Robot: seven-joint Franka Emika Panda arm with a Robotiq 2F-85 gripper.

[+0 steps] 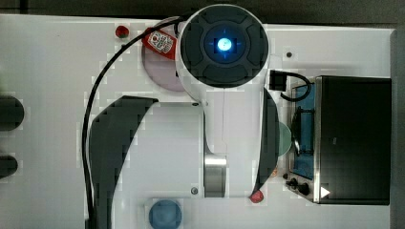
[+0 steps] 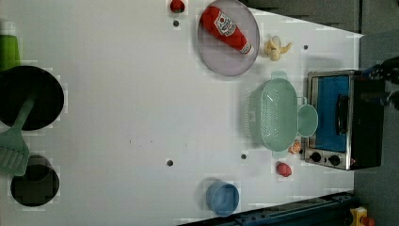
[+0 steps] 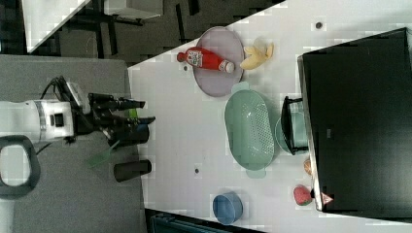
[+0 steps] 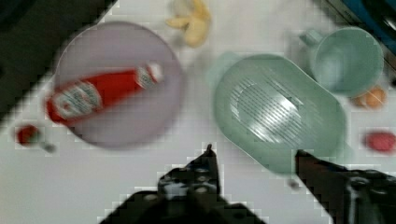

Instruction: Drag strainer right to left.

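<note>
The strainer is a pale mint-green oblong colander on the white table, next to the toaster oven. It also lies in the right view and the wrist view. A round mint-green mug touches its side nearest the oven. My gripper hangs well above the table, open, with nothing between its fingers. In the wrist view the strainer's near rim lies below the gap between them. In the right view the gripper is far to the left of the strainer.
A grey-lilac plate with a ketchup bottle sits beside the strainer, a banana near it. A strawberry and a blue cup lie on the other side. A black pot, spatula and black cup stand at the left view's left.
</note>
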